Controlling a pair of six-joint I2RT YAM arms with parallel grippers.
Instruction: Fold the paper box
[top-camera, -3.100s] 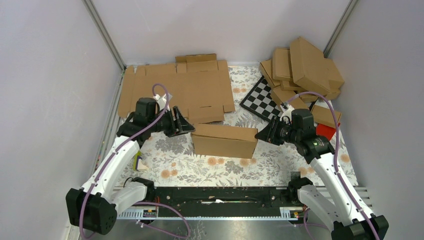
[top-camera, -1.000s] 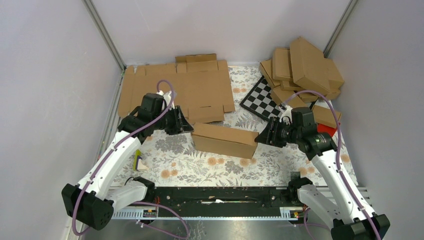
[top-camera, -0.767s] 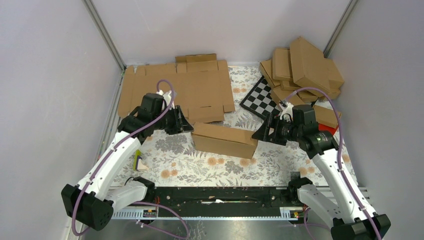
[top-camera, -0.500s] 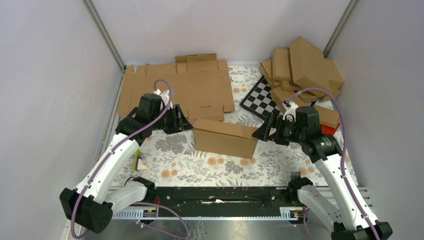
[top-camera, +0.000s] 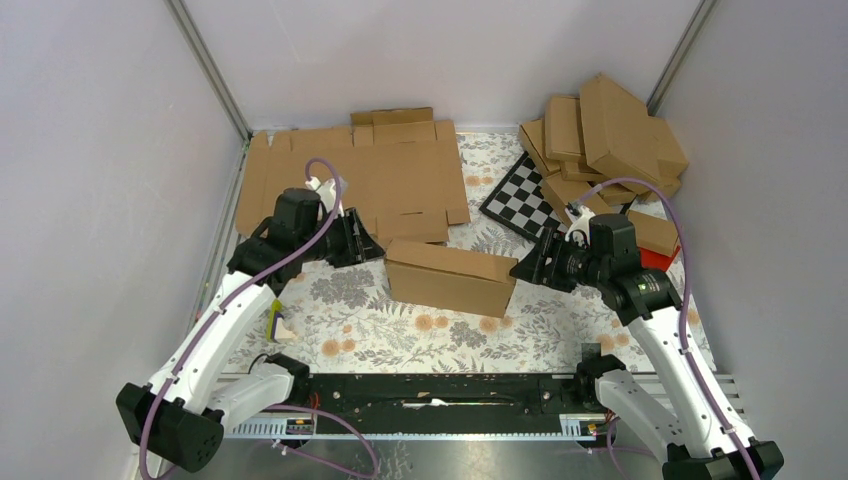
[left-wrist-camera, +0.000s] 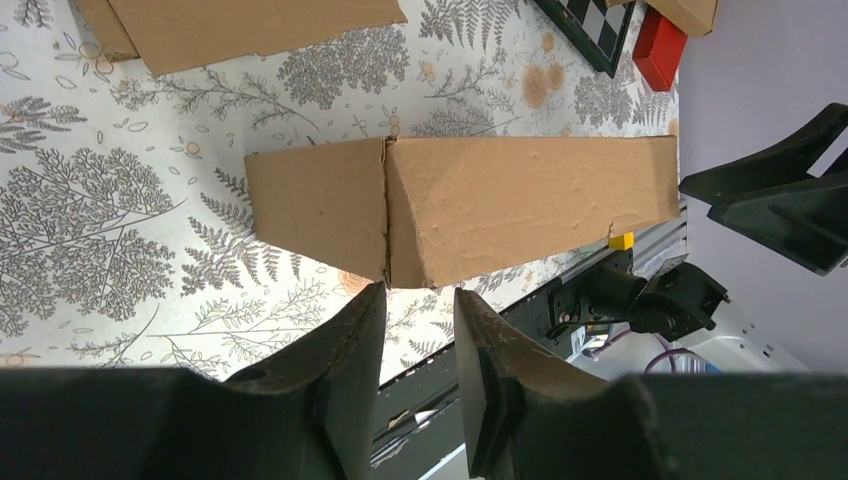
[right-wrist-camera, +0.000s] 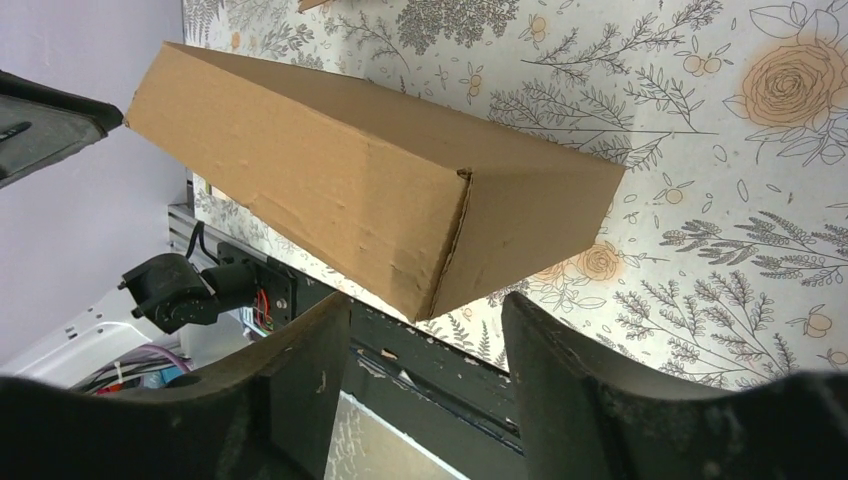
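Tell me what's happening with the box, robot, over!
Paper box closed up, sitting on the flowered cloth. Left gripper open at its left end, right gripper open at its right end. Nothing in the way.

Your left arm (top-camera: 222, 325) rises from its base at the lower left and leans in toward the middle, wrist turned so the left gripper (top-camera: 370, 250) points to the right. Its two fingers (left-wrist-camera: 350, 370) stand a narrow gap apart, and they grip nothing. Your right arm (top-camera: 668, 350) mirrors that from the lower right, with the right gripper (top-camera: 522, 268) pointing left, so the two sets of tips face each other. Its fingers (right-wrist-camera: 300, 390) are spread clearly wider and also grip nothing.
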